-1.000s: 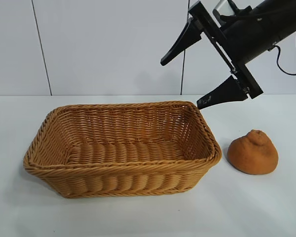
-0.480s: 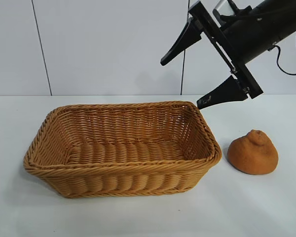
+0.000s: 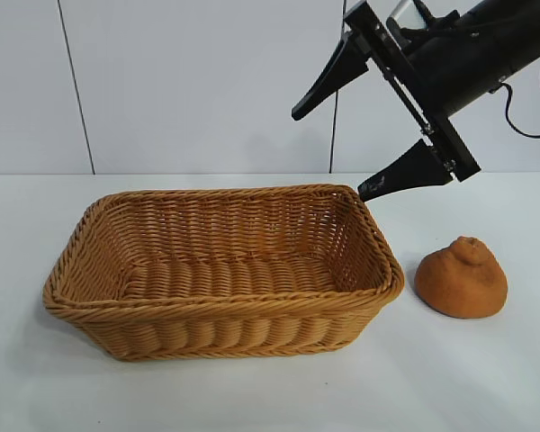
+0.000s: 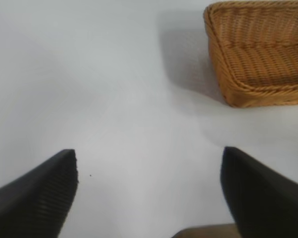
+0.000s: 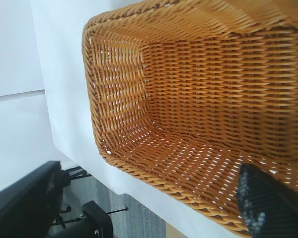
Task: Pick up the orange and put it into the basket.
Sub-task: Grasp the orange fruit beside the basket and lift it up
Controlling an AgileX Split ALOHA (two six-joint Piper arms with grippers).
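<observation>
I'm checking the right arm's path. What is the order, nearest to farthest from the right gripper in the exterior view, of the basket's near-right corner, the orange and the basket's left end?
1. Basket: its near-right corner, just below the right gripper.
2. Orange: on the table, lower right.
3. Basket's left end: far left.

The left pincer [image 4: 149,191] hangs spread wide over the white table [image 4: 114,99], near the basket [image 4: 260,54].
</observation>
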